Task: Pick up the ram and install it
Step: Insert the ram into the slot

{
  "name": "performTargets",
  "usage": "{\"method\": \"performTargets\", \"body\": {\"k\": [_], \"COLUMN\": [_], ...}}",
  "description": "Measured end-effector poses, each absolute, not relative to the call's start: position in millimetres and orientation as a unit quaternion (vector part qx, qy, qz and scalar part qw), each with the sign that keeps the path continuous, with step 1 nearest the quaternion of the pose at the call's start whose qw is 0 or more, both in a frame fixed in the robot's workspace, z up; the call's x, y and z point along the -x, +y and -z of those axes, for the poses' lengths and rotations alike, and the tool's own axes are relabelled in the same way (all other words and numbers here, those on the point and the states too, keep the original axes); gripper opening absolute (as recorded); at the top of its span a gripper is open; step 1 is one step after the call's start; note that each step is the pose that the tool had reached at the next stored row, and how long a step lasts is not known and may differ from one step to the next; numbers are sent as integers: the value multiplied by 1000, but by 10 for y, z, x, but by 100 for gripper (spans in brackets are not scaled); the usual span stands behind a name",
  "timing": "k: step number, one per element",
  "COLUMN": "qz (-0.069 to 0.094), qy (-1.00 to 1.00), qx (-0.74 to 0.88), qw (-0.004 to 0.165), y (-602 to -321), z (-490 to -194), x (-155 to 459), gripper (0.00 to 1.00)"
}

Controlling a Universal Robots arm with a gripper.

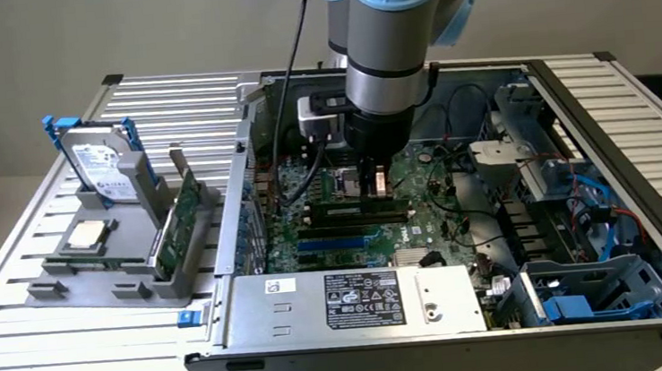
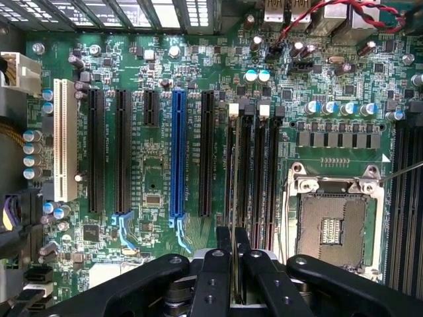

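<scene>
My gripper (image 1: 379, 183) is lowered inside the open computer case (image 1: 222, 249), just over the motherboard (image 1: 430, 222). In the wrist view the two black fingers (image 2: 218, 264) are closed together around a thin board seen edge-on. This is the ram (image 2: 232, 271), held upright between them. It lines up with the black memory slots (image 2: 254, 172), which run beside the empty CPU socket (image 2: 334, 224). The ram's lower edge sits at or just above one slot; whether it touches is hidden by the fingers.
A grey holder (image 1: 77, 293) at the exterior view's left carries an upright green expansion card (image 1: 179, 226), a silver hard drive with blue rails (image 1: 101, 161) and a processor chip (image 1: 86, 234). The power supply (image 1: 353, 296) and drive cage (image 1: 587, 293) border the motherboard.
</scene>
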State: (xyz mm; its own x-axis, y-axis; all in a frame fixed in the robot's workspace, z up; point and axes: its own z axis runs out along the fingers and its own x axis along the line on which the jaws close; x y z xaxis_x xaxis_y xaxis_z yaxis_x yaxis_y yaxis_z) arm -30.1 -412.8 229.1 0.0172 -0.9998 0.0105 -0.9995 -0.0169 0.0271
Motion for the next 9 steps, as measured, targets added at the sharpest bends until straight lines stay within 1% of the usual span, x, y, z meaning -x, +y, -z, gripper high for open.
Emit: {"method": "performTargets", "body": {"k": [9], "qz": [6], "qy": [-699], "qx": [-715], "qw": [13], "y": [-4127], "z": [-2273], "x": [302], "gripper": [14]}}
